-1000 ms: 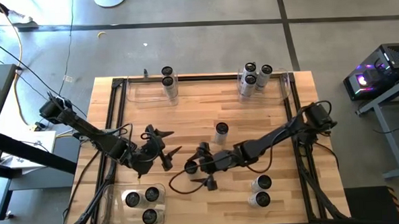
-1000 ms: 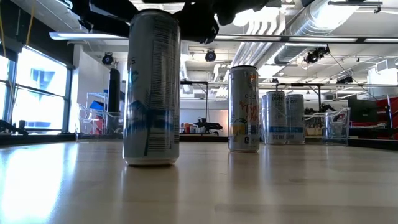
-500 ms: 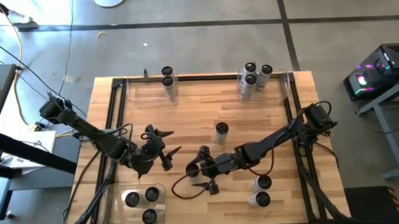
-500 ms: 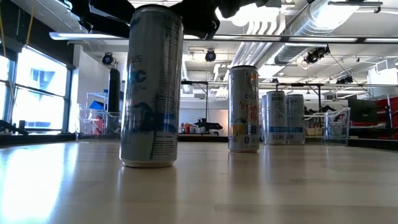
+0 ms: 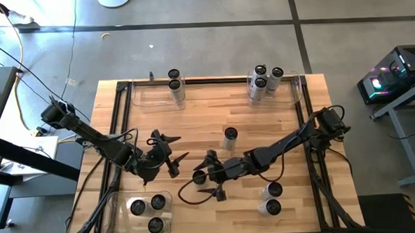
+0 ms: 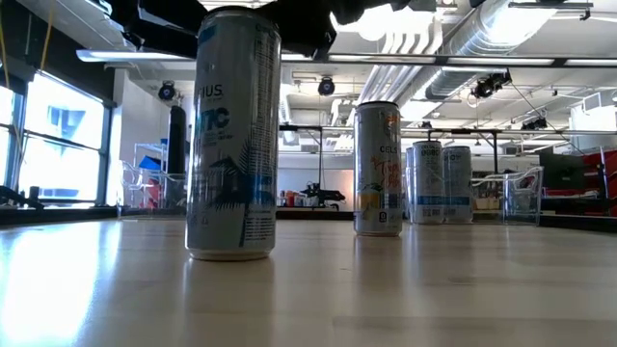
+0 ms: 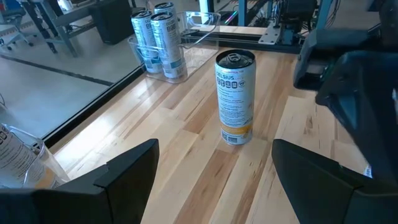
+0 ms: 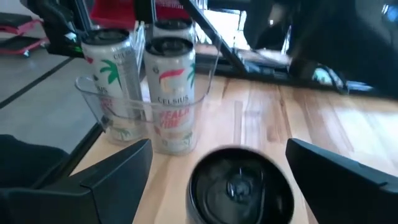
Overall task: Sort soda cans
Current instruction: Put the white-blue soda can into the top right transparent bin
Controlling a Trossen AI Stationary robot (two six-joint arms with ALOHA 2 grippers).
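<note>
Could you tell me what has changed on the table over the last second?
The nearest can in the low view has turned about its axis and shifted slightly, with the right gripper open around it. The left gripper, the can at mid-table and the binned cans stayed put.

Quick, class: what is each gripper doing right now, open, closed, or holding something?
left gripper: open, holding nothing.
right gripper: open, fingers either side of a soda can, not gripping it.

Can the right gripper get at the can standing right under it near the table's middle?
Probably yes. The right gripper is open with its fingers on either side of that can, whose dark top sits between them in the right wrist view. Nothing stands in between; the left gripper waits off to the side.
</note>
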